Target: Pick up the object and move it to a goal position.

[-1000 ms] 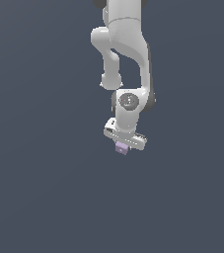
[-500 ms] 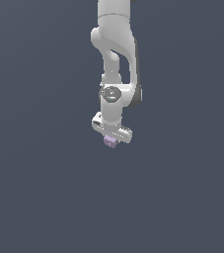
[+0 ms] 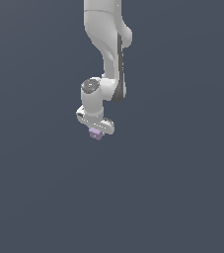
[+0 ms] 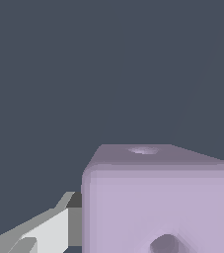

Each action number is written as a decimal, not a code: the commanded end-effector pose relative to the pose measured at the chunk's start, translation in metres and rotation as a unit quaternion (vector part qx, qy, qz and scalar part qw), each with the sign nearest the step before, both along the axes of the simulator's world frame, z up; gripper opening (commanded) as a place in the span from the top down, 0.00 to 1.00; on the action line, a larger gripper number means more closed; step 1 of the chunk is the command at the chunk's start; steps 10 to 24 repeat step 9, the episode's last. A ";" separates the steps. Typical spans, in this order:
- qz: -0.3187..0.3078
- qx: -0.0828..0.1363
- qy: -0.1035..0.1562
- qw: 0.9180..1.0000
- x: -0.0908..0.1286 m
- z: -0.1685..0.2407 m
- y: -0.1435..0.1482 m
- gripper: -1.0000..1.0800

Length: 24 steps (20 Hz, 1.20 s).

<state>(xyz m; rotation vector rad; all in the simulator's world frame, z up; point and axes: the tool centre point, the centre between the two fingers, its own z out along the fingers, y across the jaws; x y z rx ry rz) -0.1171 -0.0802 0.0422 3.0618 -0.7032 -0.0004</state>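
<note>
A bare simulated scene: flat slate-grey backdrop (image 3: 182, 188) everywhere, with no furnishings

The arm (image 3: 105, 54) has a smooth, glossy white shell — plastic-looking, with soft highlights and a dark seam down one side. The gripper (image 3: 95, 129) shares that white finish, and the one finger (image 4: 44, 230) seen close up is flat, matt pale grey. The cube (image 4: 158, 202) looks like smooth matt lavender plastic — rounded edges, shallow dimples on two faces. The backdrop is plain, textureless slate grey.
</note>
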 end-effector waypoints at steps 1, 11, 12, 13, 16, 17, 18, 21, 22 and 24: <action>0.001 0.000 0.000 1.000 -0.008 0.000 -0.014 1.00; 0.001 0.000 0.000 1.000 -0.017 0.001 -0.032 1.00; 0.001 0.000 0.000 1.000 -0.017 0.001 -0.032 1.00; 0.001 0.000 0.000 1.000 -0.017 0.001 -0.032 1.00; 0.001 0.000 0.000 1.000 -0.017 0.001 -0.032 1.00; 0.001 0.000 0.000 1.000 -0.017 0.001 -0.032 1.00; 0.001 0.000 0.000 1.000 -0.017 0.001 -0.032 1.00; 0.001 0.000 0.000 1.000 -0.017 0.001 -0.032 1.00; 0.001 0.000 0.000 1.000 -0.017 0.001 -0.032 1.00; 0.001 0.000 0.000 1.000 -0.017 0.001 -0.032 1.00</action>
